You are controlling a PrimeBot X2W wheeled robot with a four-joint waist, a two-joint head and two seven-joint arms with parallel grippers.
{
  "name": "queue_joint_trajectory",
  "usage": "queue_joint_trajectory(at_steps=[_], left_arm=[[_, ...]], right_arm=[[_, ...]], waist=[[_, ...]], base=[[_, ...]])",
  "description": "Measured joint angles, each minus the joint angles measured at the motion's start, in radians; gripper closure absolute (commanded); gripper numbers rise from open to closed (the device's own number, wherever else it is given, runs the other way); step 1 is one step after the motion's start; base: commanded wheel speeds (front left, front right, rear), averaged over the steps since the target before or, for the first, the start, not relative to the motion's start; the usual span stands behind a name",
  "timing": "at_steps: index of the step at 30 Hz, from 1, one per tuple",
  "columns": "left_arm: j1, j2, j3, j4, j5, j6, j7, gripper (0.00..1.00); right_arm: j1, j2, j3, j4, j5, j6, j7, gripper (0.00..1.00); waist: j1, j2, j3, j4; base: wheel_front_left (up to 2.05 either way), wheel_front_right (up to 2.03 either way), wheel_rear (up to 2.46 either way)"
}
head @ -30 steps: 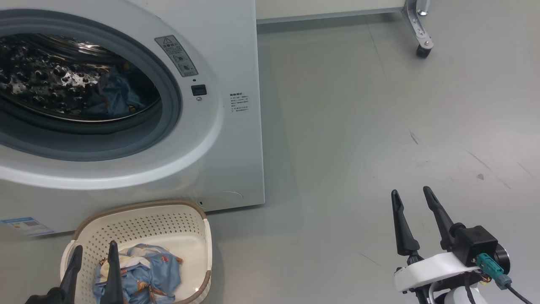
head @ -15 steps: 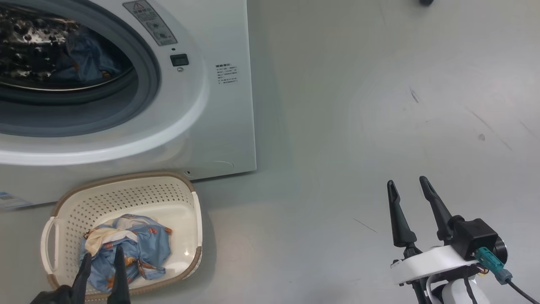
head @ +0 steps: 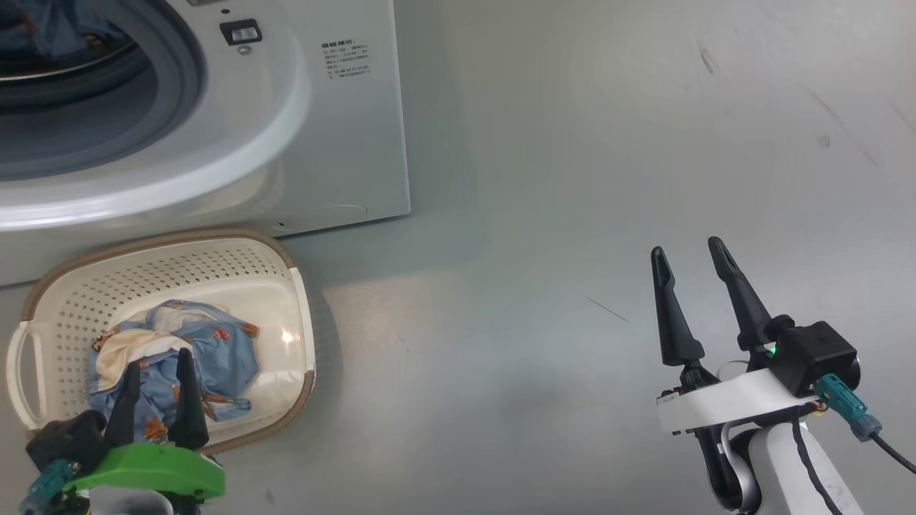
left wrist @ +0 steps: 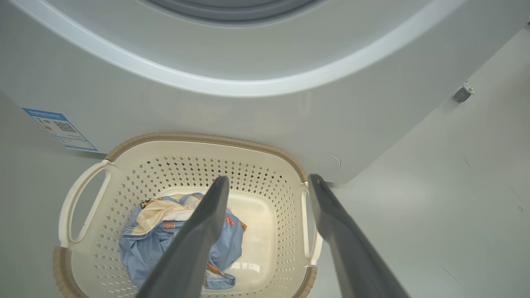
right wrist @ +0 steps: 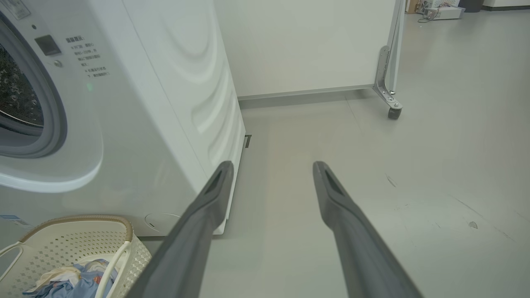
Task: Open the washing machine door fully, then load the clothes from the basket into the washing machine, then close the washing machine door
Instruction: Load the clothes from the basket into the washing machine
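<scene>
The clothes (head: 215, 350) lie bunched in the basket (head: 150, 242), on the floor (head: 537, 214) just before the washing machine (head: 343, 143). The left gripper (head: 159, 363) hangs over them, spread wide (right gripper (head: 685, 250) likewise, idle). Advise descending centrally and pinching a thick fold, not the plastic.

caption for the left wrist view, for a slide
Open left gripper poised over light blue, orange-printed clothes in cream perforated plastic basket before the white washing machine
</scene>
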Motion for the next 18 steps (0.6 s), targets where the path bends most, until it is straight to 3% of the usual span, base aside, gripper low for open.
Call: queue_joint_trajectory(at_steps=[18], left_arm=[[-0.259,0.06,0.006,0.23,-0.009,0.0,0.046,0.0]], right_arm=[[-0.083,-0.001,0.007,-0.001,0.0,0.0,0.0,0.0]], waist=[[0.0001,0.0,0.204,-0.023]], base=[[0.0,0.0,0.0]])
